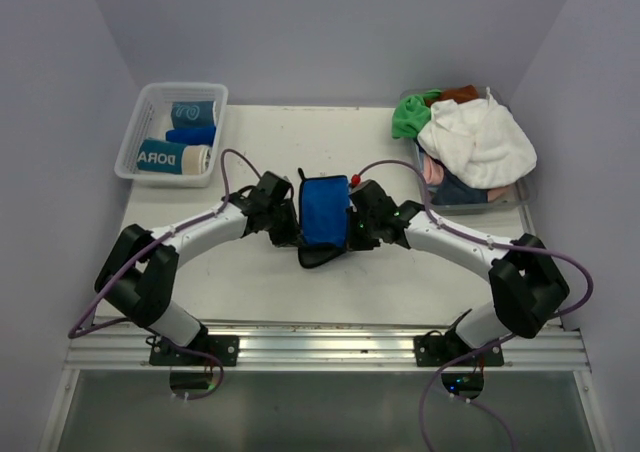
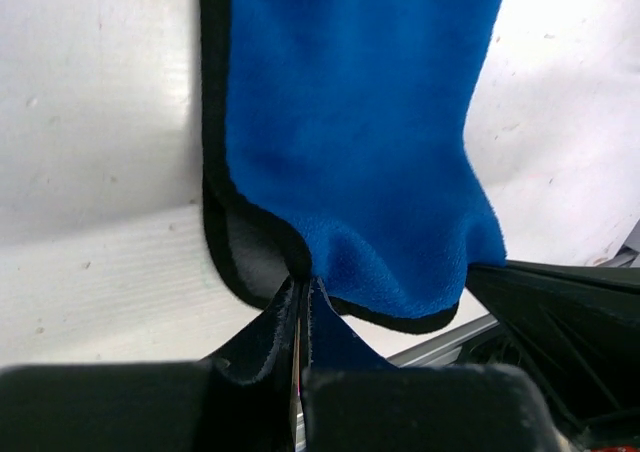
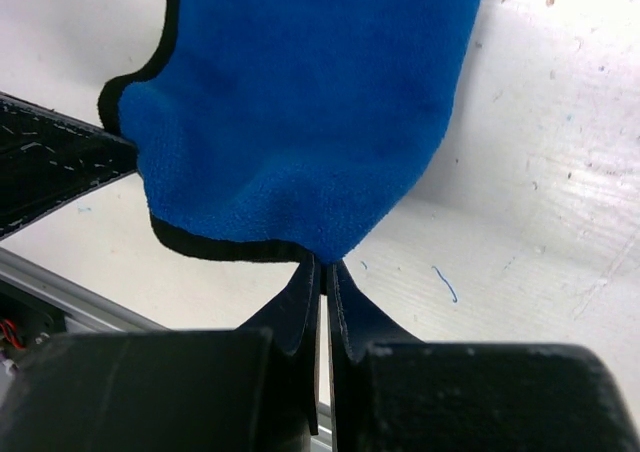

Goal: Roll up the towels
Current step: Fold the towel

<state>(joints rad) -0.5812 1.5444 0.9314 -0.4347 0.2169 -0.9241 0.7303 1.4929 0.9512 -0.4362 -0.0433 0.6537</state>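
A royal blue towel with a black edge lies folded in the middle of the table, between my two grippers. My left gripper is shut on the towel's near left corner. My right gripper is shut on its near right corner. The blue cloth fills both wrist views and bunches up where the jaws pinch it. Three rolled towels, two teal and beige and one blue, lie in the clear mesh basket. A pile of white, green and pink towels sits at the back right.
The clear mesh basket stands at the back left corner. A bin under the loose towel pile stands at the back right. The metal rail with both arm bases runs along the table's near edge.
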